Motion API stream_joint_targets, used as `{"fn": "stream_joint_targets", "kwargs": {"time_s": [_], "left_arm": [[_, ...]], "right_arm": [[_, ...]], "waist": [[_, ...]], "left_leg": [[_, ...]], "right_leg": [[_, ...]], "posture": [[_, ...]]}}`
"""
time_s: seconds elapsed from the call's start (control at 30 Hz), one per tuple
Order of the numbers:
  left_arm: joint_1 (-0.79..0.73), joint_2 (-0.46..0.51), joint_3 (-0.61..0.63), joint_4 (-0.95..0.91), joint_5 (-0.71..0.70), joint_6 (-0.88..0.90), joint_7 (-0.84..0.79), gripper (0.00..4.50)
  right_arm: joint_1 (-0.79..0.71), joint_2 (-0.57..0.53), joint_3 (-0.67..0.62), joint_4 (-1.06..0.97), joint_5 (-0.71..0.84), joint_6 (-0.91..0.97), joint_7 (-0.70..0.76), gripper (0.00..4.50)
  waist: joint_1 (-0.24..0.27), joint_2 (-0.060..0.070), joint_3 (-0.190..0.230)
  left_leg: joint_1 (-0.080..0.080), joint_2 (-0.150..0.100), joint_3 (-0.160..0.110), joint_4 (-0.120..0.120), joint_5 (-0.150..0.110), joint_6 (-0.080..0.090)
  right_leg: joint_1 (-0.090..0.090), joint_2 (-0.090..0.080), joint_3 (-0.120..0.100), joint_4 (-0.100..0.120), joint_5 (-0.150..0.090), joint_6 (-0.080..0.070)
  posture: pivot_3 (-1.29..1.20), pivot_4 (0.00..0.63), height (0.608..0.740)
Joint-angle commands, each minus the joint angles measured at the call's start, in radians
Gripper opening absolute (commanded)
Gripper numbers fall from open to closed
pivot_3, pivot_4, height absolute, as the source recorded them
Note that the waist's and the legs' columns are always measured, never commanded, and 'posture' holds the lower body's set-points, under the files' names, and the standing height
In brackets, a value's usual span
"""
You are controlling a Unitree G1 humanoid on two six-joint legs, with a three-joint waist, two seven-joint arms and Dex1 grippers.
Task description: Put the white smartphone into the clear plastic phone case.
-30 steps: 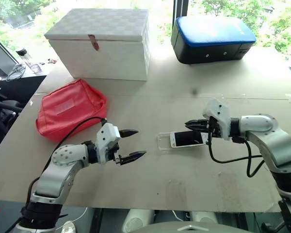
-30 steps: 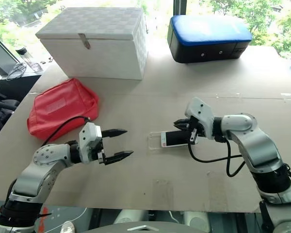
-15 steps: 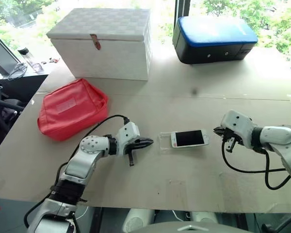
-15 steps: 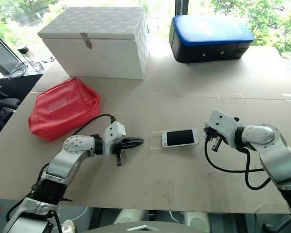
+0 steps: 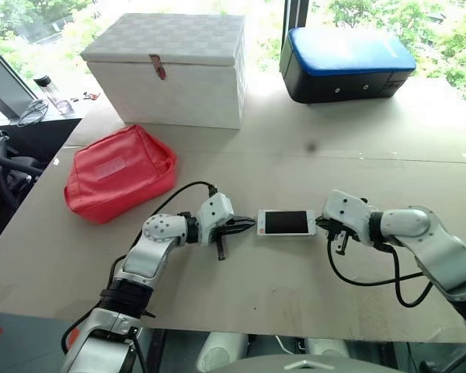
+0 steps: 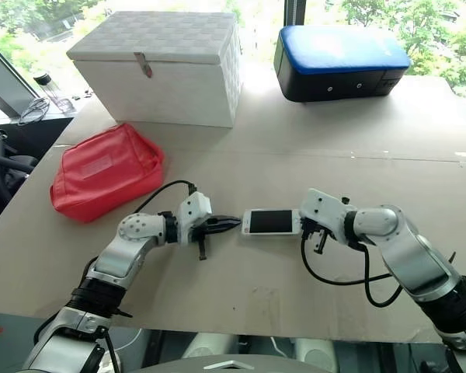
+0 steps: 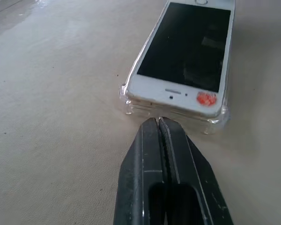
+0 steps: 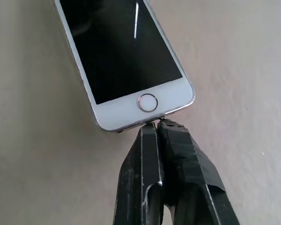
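Two grippers bracket the work from opposite ends, each with its black fingers pressed together and holding nothing. The left gripper [image 7: 159, 123] has its tips against the rim of the clear plastic phone case [image 7: 131, 107] at the earpiece end; the right gripper [image 8: 157, 125] touches the home-button end of the white smartphone [image 8: 124, 61].

The phone lies screen-up in the middle of the table [image 5: 295, 303], between the two arms, resting in or on the case. The case's corners stick out past the earpiece end, and no case rim is visible at the home-button end, so the phone is probably not yet fully seated.

Both things should handle as light and slick. The phone is stiff, with a glass face worth sparing; the case is thin, flexible and apt to skid on the smooth tabletop. Pushing on the short edges, end against end, looks the safest purchase, with care that closed tips do not ride up over the rim.

Farther off lie a red pouch [image 5: 118, 171], a white box [image 5: 167, 70] and a blue-topped case [image 5: 346, 62].
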Motion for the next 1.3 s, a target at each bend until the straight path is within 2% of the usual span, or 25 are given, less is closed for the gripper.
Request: {"fn": "stream_joint_targets", "kwargs": {"time_s": [0.03, 0.2, 0.33, 0.5, 0.6, 0.7, 0.93, 1.1, 1.3], "left_arm": [[0.005, -0.016, -0.027, -0.032, 0.013, 0.038, 0.017, 0.03], [0.021, -0.020, -0.023, -0.060, 0.013, 0.059, 0.026, 0.03], [0.032, -0.014, -0.007, -0.084, 0.011, 0.080, 0.044, 0.03], [0.044, 0.039, 0.076, -0.130, -0.023, 0.114, 0.051, 0.03], [0.023, 0.040, 0.134, -0.242, -0.144, 0.262, 0.060, 0.03], [-0.007, 0.030, 0.115, -0.291, -0.193, 0.355, 0.052, 0.03], [-0.056, -0.065, -0.017, -0.180, -0.123, 0.351, 0.071, 0.03], [-0.069, -0.071, -0.060, -0.126, -0.079, 0.353, 0.077, 0.03], [-0.069, -0.069, -0.061, -0.121, -0.062, 0.362, 0.089, 0.03]], "right_arm": [[-0.046, 0.050, 0.054, -0.014, 0.000, -0.032, 0.014, 0.00], [-0.070, 0.100, 0.097, 0.025, -0.021, -0.051, 0.024, 0.00], [-0.066, 0.097, 0.073, 0.030, -0.028, -0.045, 0.027, 0.00], [0.010, 0.022, -0.093, 0.000, 0.044, -0.007, 0.057, 0.00], [0.052, 0.009, -0.202, -0.013, 0.129, 0.004, 0.081, 0.00], [0.039, 0.037, -0.244, -0.002, 0.191, 0.016, 0.081, 0.00], [-0.052, 0.132, -0.168, 0.075, 0.210, 0.017, 0.042, 0.00], [-0.115, 0.175, -0.088, 0.163, 0.189, 0.014, 0.040, 0.00], [-0.105, 0.130, 0.040, 0.315, 0.118, 0.035, 0.068, 0.00]], "waist": [[-0.002, 0.000, 0.000], [-0.004, 0.000, -0.001], [-0.007, -0.001, -0.002], [-0.003, -0.001, -0.002], [-0.003, -0.001, -0.001], [-0.002, -0.001, -0.001], [-0.005, -0.001, -0.001], [-0.003, -0.001, -0.001], [-0.002, -0.002, -0.004]], "left_leg": [[0.000, 0.000, 0.000, 0.000, 0.000, 0.000], [0.002, 0.000, 0.000, 0.000, 0.000, 0.000], [0.002, 0.000, 0.000, 0.000, 0.000, 0.000], [0.001, 0.000, -0.001, 0.000, 0.000, 0.000], [0.000, 0.000, -0.001, 0.000, 0.000, 0.000], [0.000, 0.000, -0.001, 0.000, 0.000, 0.000], [0.001, 0.000, 0.000, 0.000, 0.002, 0.004], [0.000, 0.000, 0.000, 0.000, 0.003, 0.003], [0.001, 0.000, 0.000, 0.000, 0.003, 0.003]], "right_leg": [[0.000, 0.000, 0.000, 0.000, 0.000, 0.000], [0.000, 0.001, 0.000, 0.001, 0.000, 0.000], [0.000, 0.001, 0.001, 0.002, 0.000, 0.000], [0.000, 0.001, 0.000, 0.002, 0.000, 0.000], [-0.001, 0.001, 0.000, 0.001, 0.000, 0.000], [0.000, 0.001, 0.000, 0.001, 0.000, 0.000], [0.000, 0.001, 0.000, 0.001, 0.000, 0.000], [-0.001, 0.001, 0.000, 0.001, 0.000, 0.000], [0.000, 0.001, 0.001, 0.001, 0.000, 0.000]], "posture": [[0.00, 0.150, 0.740], [0.00, 0.150, 0.740], [0.00, 0.150, 0.740], [0.00, 0.150, 0.740], [0.00, 0.150, 0.740], [0.00, 0.150, 0.740], [0.00, 0.150, 0.740], [0.00, 0.150, 0.740], [0.00, 0.150, 0.740]]}}
